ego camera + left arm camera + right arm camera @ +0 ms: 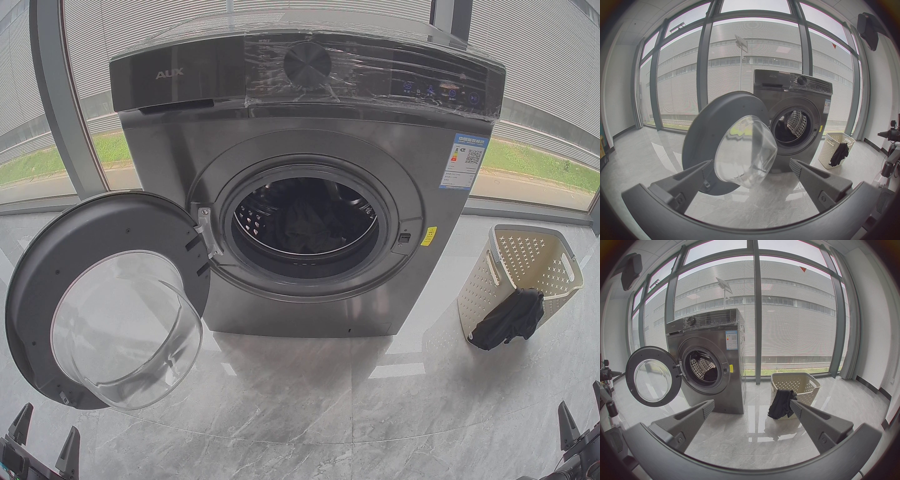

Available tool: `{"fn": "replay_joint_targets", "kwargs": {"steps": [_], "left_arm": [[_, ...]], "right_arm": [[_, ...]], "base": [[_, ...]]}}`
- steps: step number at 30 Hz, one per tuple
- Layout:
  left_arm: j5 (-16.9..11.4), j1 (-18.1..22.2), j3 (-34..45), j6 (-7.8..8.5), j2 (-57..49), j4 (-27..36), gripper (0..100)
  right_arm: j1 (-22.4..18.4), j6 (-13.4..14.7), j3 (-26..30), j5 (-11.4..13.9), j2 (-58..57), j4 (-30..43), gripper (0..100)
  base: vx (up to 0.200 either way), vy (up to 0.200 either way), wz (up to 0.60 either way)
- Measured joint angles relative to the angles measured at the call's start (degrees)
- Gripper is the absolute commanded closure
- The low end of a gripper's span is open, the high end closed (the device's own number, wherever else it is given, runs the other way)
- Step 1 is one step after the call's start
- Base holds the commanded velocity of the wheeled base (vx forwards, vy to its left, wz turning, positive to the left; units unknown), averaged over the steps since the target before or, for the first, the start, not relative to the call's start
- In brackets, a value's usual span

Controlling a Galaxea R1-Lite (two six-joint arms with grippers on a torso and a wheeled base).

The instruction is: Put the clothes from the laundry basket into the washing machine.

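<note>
**A:** How do the pincers stand?

**B:** The left pincer [49,425] is spread wide with nothing between its fingers. The right pincer [580,400] is parted too and also bare. Both sit high over the grey floor [350,412].

**A:** Where is the washing machine from them?

**B:** The washing machine [169,144] stands ahead of both, roughly midway between them and well apart from either. Its round door [94,237] is swung fully open toward the left pincer's side. The door is the nearest thing in front of that pincer, and its clear glass bowl bulges outward.

**A:** And the clothes?

**B:** A black garment [509,319] hangs over the front rim of the laundry basket [481,294], drooping down its outer wall, limp and crumpled. The basket is cream plastic with perforated walls. It stands on the floor ahead of the right pincer, beside the machine on that pincer's side, not touching it.

**A:** Do the views differ?

**B:** Yes. The head view looks straight into the drum [250,219] and shows a dark cloth [306,228] lying at the back. I take it for a garment, though the drum is dim. The right wrist view catches the same dark heap low in the opening. The left wrist view sees the drum at an angle, mostly its ribbed steel wall, with the door's glass between that pincer's fingers. The right wrist view looks in over the basket's rim, and I cannot tell what lies deeper inside.
</note>
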Motion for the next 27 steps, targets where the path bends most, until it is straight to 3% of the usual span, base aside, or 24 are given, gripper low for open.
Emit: {"fn": "replay_joint_targets", "kwargs": {"steps": [27], "left_arm": [[0.0, 0.0, 0.0, 0.0, 0.1, 0.0, 0]], "right_arm": [[0.0, 0.0, 0.0, 0.0, 0.1, 0.0, 0]], "base": [[0.0, -0.2, 0.0]]}}
